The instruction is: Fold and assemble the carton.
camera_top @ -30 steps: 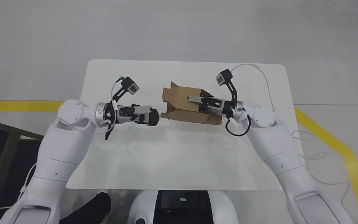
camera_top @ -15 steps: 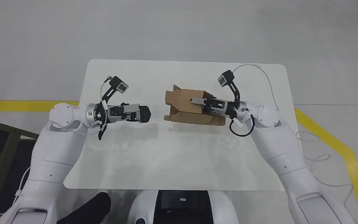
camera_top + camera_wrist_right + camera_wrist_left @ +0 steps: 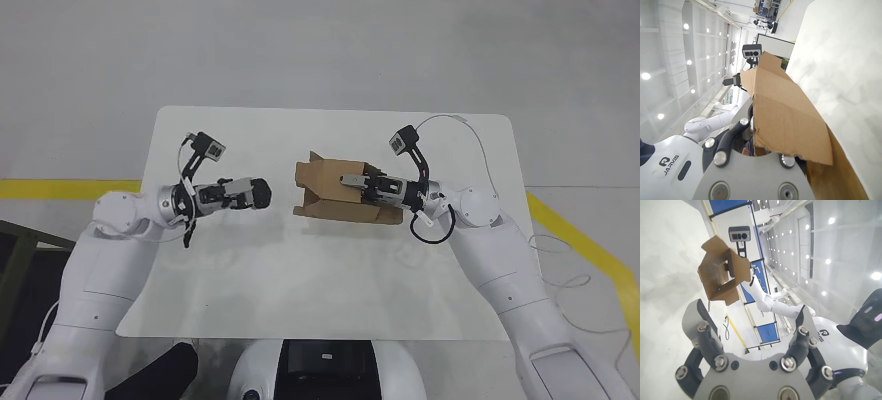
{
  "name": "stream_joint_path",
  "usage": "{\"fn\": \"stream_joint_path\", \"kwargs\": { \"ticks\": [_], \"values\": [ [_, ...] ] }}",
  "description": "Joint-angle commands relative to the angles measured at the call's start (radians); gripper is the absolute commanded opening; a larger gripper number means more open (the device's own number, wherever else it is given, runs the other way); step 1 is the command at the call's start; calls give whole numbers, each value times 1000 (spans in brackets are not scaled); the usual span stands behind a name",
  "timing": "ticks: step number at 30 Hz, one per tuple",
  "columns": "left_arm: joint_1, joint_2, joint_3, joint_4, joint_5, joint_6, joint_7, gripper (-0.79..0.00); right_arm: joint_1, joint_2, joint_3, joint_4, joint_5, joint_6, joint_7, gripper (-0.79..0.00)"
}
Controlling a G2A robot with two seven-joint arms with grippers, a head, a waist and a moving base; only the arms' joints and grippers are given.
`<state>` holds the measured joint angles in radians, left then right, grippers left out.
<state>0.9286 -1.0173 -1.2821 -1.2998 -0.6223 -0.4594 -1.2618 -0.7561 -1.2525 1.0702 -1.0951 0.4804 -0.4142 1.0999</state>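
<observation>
Across the white tabletop (image 3: 330, 290), the biggest thing in play, the brown carton (image 3: 335, 190) lay just toward 12 o'clock of the middle. It was well clear of every edge, and its open end with loose flaps faced 9 o'clock. Over the last second the left gripper (image 3: 262, 193) had backed off from that open end, where it had been almost touching the flaps. It now hung at the carton's 9 o'clock with a strip of bare surface between them, its fingers (image 3: 704, 315) spread wide and empty. The right gripper (image 3: 350, 182) had kept its place, reaching in from 3 o'clock, and appeared to pinch the carton's upper wall. The flaps stood unfolded, so the retreat probably meant lining up a fresh push. Broad open surface lay toward 6 o'clock.
</observation>
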Motion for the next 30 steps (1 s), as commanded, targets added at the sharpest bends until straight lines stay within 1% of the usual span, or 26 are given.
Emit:
{"fn": "stream_joint_path", "kwargs": {
  "ticks": [1, 3, 5, 9, 12, 17, 20, 24, 27, 30],
  "values": [
    [-3, -4, 6, 15, 30, -103, 22, 0, 0, 0, 0, 0, 0, 0, 0, -785],
    [-9, -6, 10, 29, 83, -169, 70, 0, 0, 0, 0, 0, 0, 0, 0, -785],
    [-24, -8, 27, 33, 129, -205, 106, 0, 0, 0, 0, 0, 0, 0, 0, -785],
    [-54, -8, 54, 49, 229, -313, 213, 0, 0, 0, 0, 0, 0, 0, 0, -785],
    [-61, -2, 79, 38, 332, -394, 295, 0, 0, 0, 0, 0, 0, 0, 0, -785],
    [-52, 14, 129, 24, 488, -551, 452, 0, 0, 0, 0, 0, 0, 0, 0, -785],
    [-50, 29, 135, -3, 497, -553, 454, 0, 0, 0, 0, 0, 0, 0, 0, -785],
    [-25, 48, 106, -48, 538, -553, 454, 0, 0, 0, 0, 0, 0, 0, 0, -785],
    [-5, 55, 72, -85, 571, -553, 461, 0, 0, 0, 0, 0, 0, 0, 0, -785],
    [13, 55, 51, -109, 596, -553, 511, 0, 0, 0, 0, 0, 0, 0, 0, -785]
  ]
}}
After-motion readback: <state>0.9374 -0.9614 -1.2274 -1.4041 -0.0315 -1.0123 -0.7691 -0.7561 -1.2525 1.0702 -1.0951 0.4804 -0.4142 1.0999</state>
